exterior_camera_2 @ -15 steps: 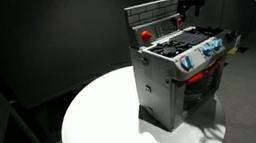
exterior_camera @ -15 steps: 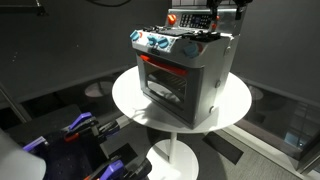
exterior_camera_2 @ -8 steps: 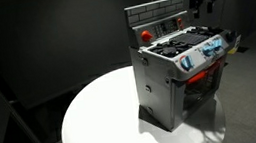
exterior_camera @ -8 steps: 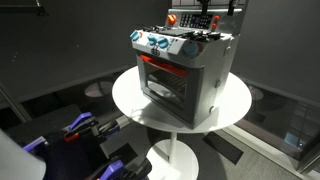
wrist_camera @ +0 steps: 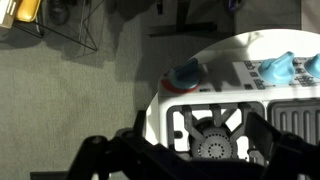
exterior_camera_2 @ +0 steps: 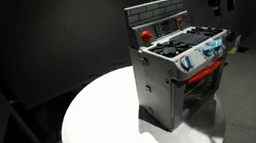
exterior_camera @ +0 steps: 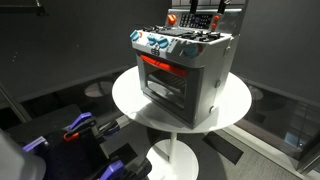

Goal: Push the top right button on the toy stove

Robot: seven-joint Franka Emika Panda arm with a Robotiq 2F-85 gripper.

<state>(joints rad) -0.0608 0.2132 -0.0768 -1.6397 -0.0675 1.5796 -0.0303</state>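
The bare near edge of the round white tabletop (exterior_camera: 130, 100) comes first. Behind it, at about the middle of the top, stands the boxy silver-grey toy stove (exterior_camera: 190, 80), its red-trimmed windowed door facing that near edge. Above the door runs the row of blue-and-white front knobs (exterior_camera: 160, 43), then the dark burner plate (exterior_camera_2: 189, 41). Toward the far edge the dark raised back panel (exterior_camera_2: 158, 17) carries the large orange-red left-hand button (exterior_camera_2: 145, 36) and the small round red top right button (exterior_camera_2: 178, 20). The black Robotiq gripper (exterior_camera_2: 222, 0) hangs in front of the back panel, above the stove and apart from it, touching nothing; whether its jaws stand apart or together I cannot tell. Nothing is touching the button now. A good press would likely bring one fingertip square over the small red disc, well off its larger neighbour. It should then push slowly and straight along the button's travel, since a light toy on a smooth top could slide or tip toward the far edge.
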